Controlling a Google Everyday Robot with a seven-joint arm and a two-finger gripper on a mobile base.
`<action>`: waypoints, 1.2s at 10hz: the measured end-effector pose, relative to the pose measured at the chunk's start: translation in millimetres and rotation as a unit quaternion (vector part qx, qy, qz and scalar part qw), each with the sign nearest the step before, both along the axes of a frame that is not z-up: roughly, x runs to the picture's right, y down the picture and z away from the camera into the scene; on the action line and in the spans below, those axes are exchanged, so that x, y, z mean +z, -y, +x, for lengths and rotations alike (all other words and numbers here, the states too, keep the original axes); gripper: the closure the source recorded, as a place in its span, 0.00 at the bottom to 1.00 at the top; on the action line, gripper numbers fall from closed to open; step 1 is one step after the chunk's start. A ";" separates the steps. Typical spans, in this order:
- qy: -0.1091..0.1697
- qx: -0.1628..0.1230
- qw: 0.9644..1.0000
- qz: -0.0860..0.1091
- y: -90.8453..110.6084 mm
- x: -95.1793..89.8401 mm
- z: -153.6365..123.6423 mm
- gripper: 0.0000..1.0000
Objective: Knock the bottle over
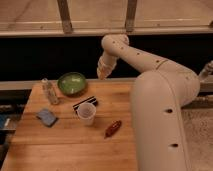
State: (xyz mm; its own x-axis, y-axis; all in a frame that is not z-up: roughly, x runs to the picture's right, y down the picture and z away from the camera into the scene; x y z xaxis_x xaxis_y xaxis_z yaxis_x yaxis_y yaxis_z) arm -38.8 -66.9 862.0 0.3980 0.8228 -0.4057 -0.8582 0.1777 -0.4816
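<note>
Gripper (102,73): pinched narrow, holds nothing, hangs over far edge of table (65,150). Bottle (49,92): stands upright, well left of gripper and nearer the camera, close to table's left edge. Bowl (71,83): sits between gripper and bottle, just beside bottle. Cup (86,113): upright, in front of gripper, mid-table.
</note>
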 end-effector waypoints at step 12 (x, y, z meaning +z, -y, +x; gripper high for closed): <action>0.277 0.014 0.960 0.039 -20.9 -33.6 -113.2 1.00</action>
State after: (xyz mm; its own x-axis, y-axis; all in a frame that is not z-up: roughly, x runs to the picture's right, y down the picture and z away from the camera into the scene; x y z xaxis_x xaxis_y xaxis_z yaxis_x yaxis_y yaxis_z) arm -152.0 -46.0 828.4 0.5127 0.8554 -0.0739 -0.4787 0.2134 -0.8517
